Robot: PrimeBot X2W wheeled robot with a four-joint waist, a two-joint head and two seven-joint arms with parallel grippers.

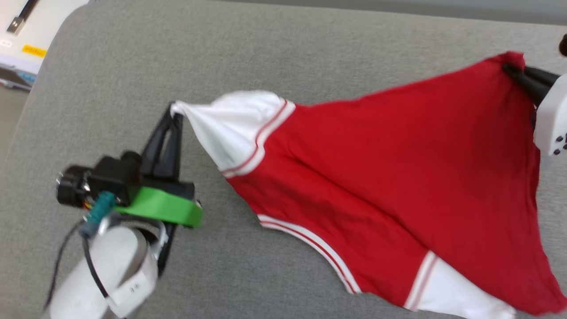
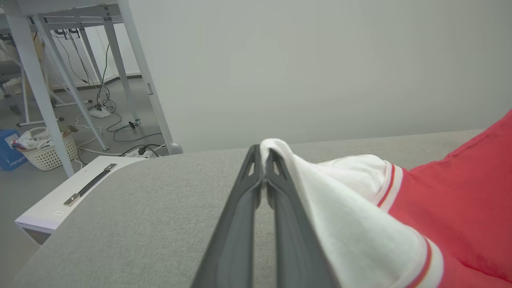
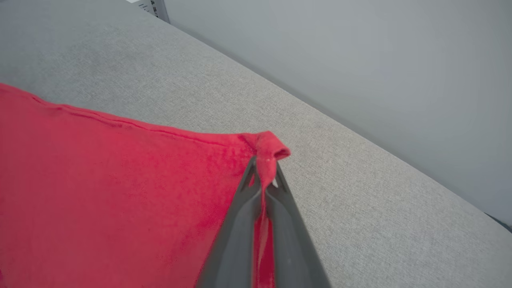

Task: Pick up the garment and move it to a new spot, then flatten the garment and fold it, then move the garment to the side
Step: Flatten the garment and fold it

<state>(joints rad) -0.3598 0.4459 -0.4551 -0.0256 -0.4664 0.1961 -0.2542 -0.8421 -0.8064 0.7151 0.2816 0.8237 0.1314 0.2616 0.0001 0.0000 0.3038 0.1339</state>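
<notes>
The garment (image 1: pixel 390 177) is a red shirt with white sleeves and red-white striped trim, stretched across the grey cushion (image 1: pixel 133 66) with its plain side up. My left gripper (image 1: pixel 176 111) is shut on the tip of one white sleeve (image 2: pixel 336 208) at the shirt's left end. In the left wrist view the fingers (image 2: pixel 262 160) pinch the white cloth. At the far right my right gripper (image 1: pixel 509 67) is shut on a red corner of the hem, and in its wrist view that corner (image 3: pixel 268 150) bunches between the fingertips. The other white sleeve (image 1: pixel 460 294) lies at the lower right.
A white table (image 1: pixel 26 35) with a dark strap stands beyond the cushion's left edge. In the left wrist view table legs (image 2: pixel 136 72), cables and a basket (image 2: pixel 44 150) crowd the floor at left. A pale wall (image 3: pixel 360 60) backs the cushion.
</notes>
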